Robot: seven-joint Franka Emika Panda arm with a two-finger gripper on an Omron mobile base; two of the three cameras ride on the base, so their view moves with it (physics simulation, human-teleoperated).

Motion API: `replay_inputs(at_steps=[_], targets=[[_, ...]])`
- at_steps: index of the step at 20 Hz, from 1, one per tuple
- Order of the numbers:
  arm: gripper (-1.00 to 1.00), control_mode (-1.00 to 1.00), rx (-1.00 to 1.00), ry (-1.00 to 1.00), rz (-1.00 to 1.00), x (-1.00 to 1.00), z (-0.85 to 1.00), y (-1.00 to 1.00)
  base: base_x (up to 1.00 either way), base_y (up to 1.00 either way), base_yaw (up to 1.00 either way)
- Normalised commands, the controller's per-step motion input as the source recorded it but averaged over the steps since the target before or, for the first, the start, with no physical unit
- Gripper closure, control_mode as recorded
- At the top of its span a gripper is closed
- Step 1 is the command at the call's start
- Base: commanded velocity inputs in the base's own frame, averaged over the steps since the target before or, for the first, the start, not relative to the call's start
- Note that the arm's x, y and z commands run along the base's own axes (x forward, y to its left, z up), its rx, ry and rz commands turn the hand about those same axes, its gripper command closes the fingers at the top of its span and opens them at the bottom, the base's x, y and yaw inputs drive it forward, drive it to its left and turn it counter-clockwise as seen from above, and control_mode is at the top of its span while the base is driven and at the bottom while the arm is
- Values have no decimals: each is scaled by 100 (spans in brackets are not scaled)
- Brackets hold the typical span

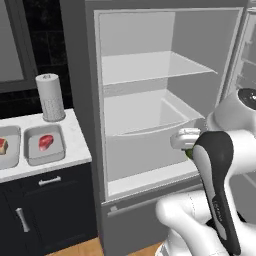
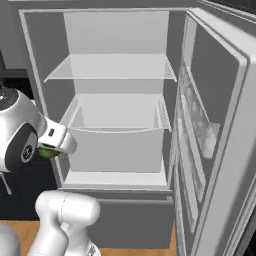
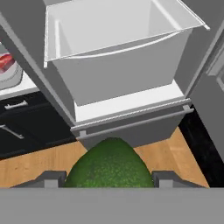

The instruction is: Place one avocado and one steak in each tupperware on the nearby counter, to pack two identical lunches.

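My gripper [image 3: 109, 179] is shut on a dark green avocado [image 3: 109, 165], which sits between the two fingertips [image 3: 52, 178]. The hand hangs in front of the open fridge, with the avocado's green edge [image 1: 190, 153] peeking under it; the gripper [image 2: 51, 146] and avocado [image 2: 48, 152] show again at the right base view's left side. On the white marble counter [image 1: 75, 136] to the left lie two light-grey tupperware trays. The nearer tupperware [image 1: 46, 156] holds a red steak [image 1: 45, 142]. The other tupperware [image 1: 11, 156] at the frame edge also holds a steak [image 1: 2, 146].
The fridge [image 1: 165, 100] stands open with bare shelves and a pushed-in light-grey drawer [image 3: 118, 57]; its door [image 2: 215, 130] swings out on the right. A paper towel roll [image 1: 50, 97] stands behind the trays. Dark cabinets [image 1: 45, 205] and wooden floor [image 3: 39, 164] lie below.
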Motion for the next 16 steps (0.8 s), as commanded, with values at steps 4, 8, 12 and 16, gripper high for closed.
replay_inputs(at_steps=[4,8,12,16], targets=[[100,100,0,0,0,0,0,0,-15,100,0],[100,100,0,0,0,0,0,0,2,100,0],[100,100,0,0,0,0,0,0,29,100,0],[100,100,0,0,0,0,0,0,91,88,-6]])
